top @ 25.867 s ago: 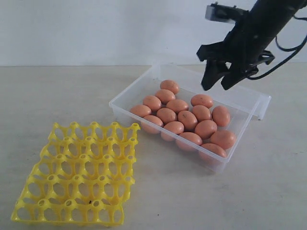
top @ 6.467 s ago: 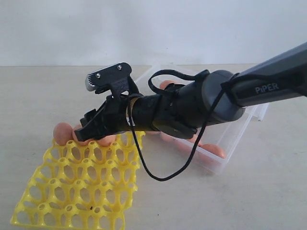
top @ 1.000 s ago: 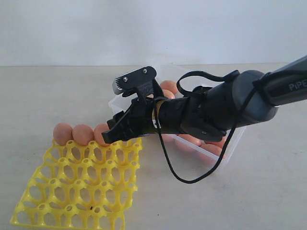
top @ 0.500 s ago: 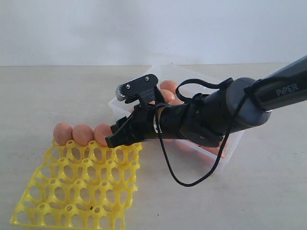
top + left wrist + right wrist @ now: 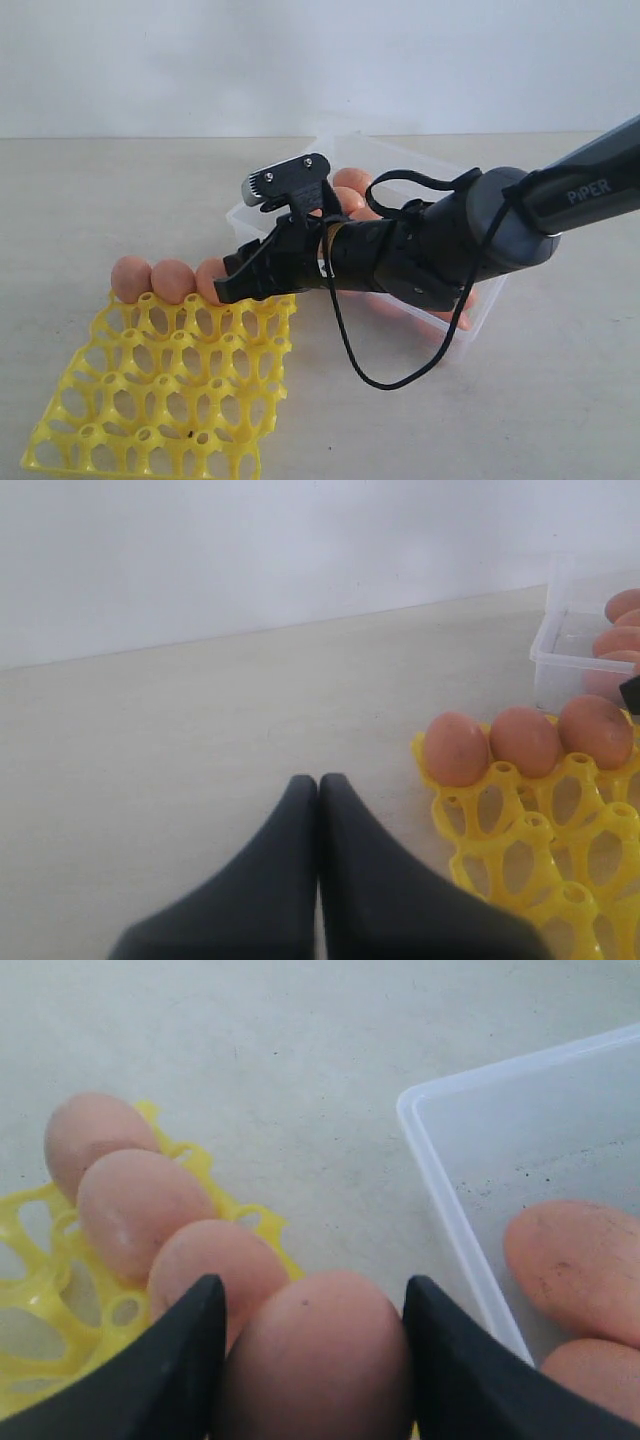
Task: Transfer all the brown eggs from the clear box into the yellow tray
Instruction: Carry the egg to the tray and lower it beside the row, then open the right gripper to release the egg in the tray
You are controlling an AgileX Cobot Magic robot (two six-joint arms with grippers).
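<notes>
The right gripper [image 5: 310, 1295] pinches a smooth pinkish-brown oval egg [image 5: 315, 1370] across its middle — brittle, slippery, wanting light pressure — apparently over the bright yellow plastic lattice tray [image 5: 160, 380]. The left gripper [image 5: 318, 792] is pressed together.

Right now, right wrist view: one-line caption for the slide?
Jaws grip a brown egg beside three eggs seated in the yellow tray; clear box corner with more eggs alongside.
</notes>
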